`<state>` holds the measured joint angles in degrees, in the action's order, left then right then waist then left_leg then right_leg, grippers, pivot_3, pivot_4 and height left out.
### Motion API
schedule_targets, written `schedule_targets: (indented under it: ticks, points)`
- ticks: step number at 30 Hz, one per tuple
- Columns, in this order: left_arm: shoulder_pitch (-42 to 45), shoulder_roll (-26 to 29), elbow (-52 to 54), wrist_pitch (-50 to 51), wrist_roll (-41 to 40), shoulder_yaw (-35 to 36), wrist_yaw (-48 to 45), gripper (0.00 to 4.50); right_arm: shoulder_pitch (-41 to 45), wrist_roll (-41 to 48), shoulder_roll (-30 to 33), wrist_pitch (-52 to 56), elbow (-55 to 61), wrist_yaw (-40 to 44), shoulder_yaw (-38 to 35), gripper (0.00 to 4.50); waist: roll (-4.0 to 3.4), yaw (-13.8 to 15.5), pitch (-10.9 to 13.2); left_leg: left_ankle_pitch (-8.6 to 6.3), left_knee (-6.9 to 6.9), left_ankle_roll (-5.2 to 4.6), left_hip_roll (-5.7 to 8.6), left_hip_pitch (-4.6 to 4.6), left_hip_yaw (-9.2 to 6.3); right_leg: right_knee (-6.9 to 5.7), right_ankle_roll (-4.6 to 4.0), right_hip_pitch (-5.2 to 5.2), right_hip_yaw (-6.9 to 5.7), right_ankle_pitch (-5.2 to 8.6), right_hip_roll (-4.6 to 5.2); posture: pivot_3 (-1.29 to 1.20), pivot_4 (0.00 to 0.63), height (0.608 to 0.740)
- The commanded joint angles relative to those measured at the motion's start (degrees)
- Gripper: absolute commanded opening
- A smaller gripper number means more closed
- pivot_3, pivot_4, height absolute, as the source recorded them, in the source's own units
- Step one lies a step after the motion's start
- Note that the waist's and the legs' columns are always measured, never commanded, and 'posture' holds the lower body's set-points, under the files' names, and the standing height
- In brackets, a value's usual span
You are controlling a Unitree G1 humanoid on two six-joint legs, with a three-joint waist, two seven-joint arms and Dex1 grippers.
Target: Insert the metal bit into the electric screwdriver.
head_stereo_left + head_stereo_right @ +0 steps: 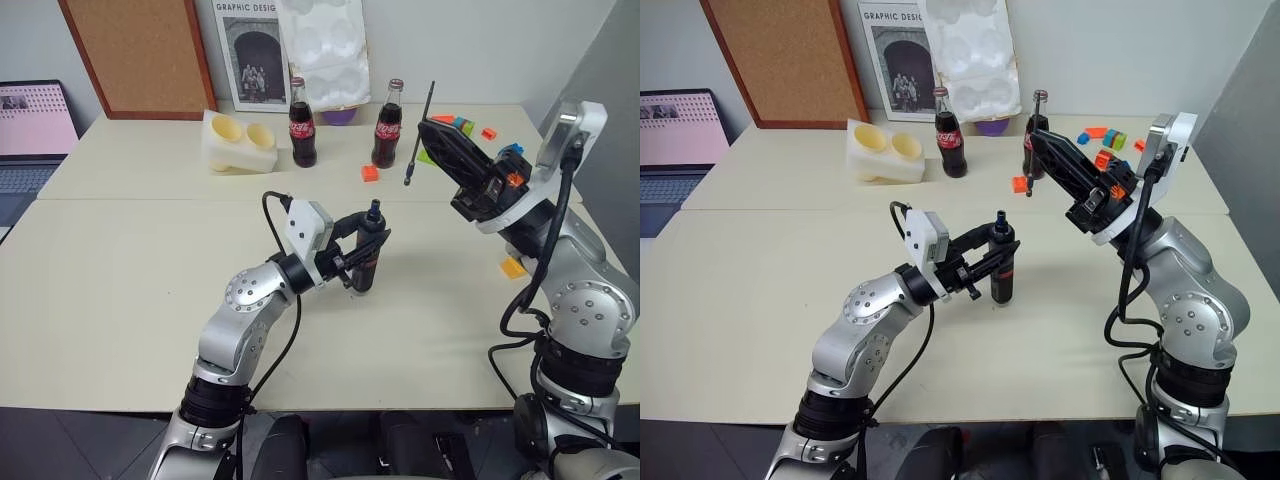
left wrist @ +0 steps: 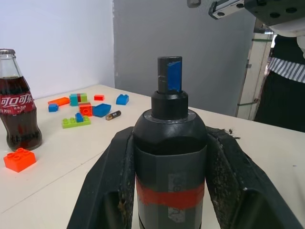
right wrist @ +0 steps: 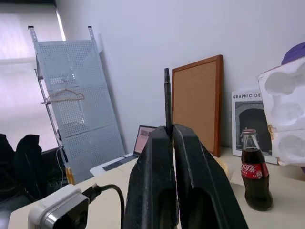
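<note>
The electric screwdriver (image 1: 364, 272) stands upright near the table's middle, black with a red band and a small blue tip (image 2: 170, 74) pointing up. My left gripper (image 1: 370, 240) is shut on its body, one finger (image 2: 109, 191) on each side. To its right and higher, my right gripper (image 1: 425, 126) is shut on the metal bit (image 1: 413, 165), a thin dark rod sticking out above and below the closed fingers (image 3: 190, 167). The bit (image 3: 167, 95) hangs well apart from the screwdriver's tip, up and to the right of it.
Two cola bottles (image 1: 302, 125) (image 1: 388, 127) stand at the back, beside a white foam block (image 1: 238, 143). An orange brick (image 1: 370, 173) lies near them, and several coloured bricks (image 2: 78, 107) sit at the back right. A laptop (image 1: 30, 135) is at the left edge.
</note>
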<state>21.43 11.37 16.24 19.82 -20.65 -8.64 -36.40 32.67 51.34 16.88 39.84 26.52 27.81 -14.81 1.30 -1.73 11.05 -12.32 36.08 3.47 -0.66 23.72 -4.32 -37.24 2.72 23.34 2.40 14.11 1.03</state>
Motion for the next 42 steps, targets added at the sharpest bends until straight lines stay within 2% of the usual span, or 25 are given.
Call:
schedule_targets:
  ticks: [1,14,25,42]
  points:
    - [-0.04,-0.07,3.58,-0.69,-1.38,-0.33,-0.47,1.66,1.16,0.19,-1.58,-3.40,0.81,-0.85,1.63,0.00,0.00,0.00,0.00,0.00,0.00,0.00,0.00,0.00,0.00,-0.01,0.00,0.00,0.00,0.00,0.00,0.00,0.150,0.740]
    - [-3.67,3.69,1.36,-5.56,1.27,-0.98,-4.41,1.66,-1.60,0.61,-1.91,-6.21,0.72,1.98,5.80,0.00,-0.02,-0.01,-0.01,0.00,0.00,0.00,0.00,-0.02,0.00,-0.02,-0.08,0.00,0.00,-0.04,0.00,0.00,0.150,0.740]
    - [-4.15,3.96,0.97,-5.96,1.62,-0.39,-3.81,1.66,-6.02,-1.40,-3.78,-9.59,1.70,2.47,9.22,0.00,-0.03,-0.05,-0.02,0.01,0.01,-0.01,-0.01,-0.11,0.01,-0.17,-0.03,-0.01,0.03,-0.01,0.00,0.00,0.150,0.740]
    - [-4.38,4.44,1.69,-5.50,1.25,-0.39,-3.09,1.66,-8.36,-3.05,-4.24,-12.59,1.55,3.15,12.17,0.00,-0.03,-0.07,-0.02,0.05,0.03,-0.04,-0.01,-0.34,0.05,-0.53,-0.06,-0.02,0.10,0.05,-0.01,0.00,0.150,0.740]
